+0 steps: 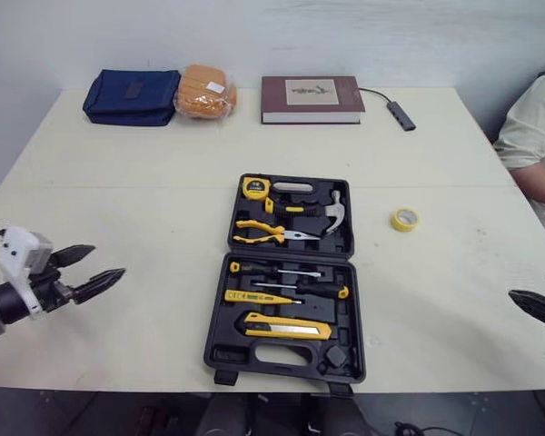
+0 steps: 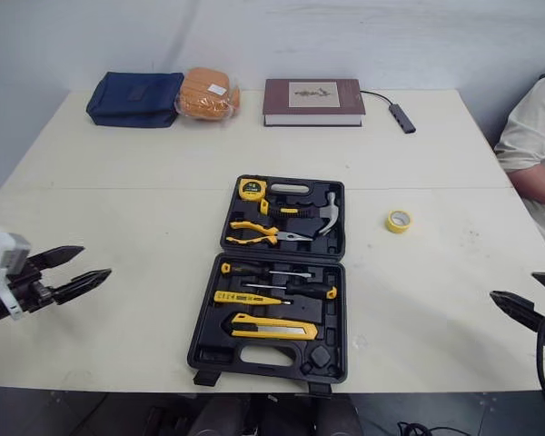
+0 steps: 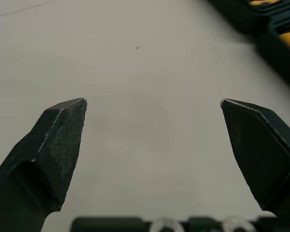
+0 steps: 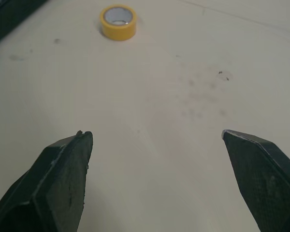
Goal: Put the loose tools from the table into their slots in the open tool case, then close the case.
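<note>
Cream table (image 1: 118,182) by a pale wall (image 1: 254,36), open black plastic tool case (image 1: 220,350) sat in its middle, left gripper (image 1: 107,259) and right gripper (image 4: 154,132) were both spread, empty.

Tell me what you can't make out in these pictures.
Person: cut off by the head views' right edge; sleeve and forearm visible.
Book: cover print too small to read in the head views.
Tool case: blurred and cut by the edge in the left wrist view.
Right gripper: its arm is cut off by the right eye view's edge.
</note>
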